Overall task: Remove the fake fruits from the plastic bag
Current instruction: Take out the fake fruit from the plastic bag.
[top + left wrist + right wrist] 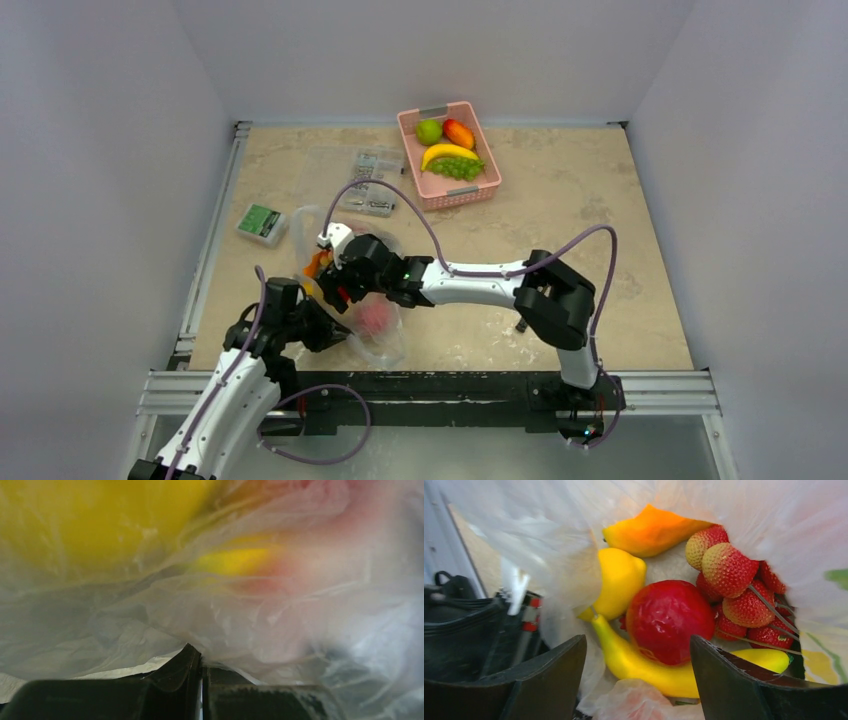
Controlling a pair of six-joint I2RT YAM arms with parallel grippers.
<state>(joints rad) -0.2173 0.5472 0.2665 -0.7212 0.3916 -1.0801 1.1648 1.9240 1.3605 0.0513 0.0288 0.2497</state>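
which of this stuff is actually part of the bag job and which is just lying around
Job:
plastic bag
fake fruits inside it
left gripper, shut on the bag
right gripper, open above the fruits

Lying about:
pink basket
basket fruit
green box
clear cases

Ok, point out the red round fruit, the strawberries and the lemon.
red round fruit (669,620): right wrist view, middle of its skin.
strawberries (730,571): right wrist view, the biggest berry.
lemon (620,582): right wrist view, its body.
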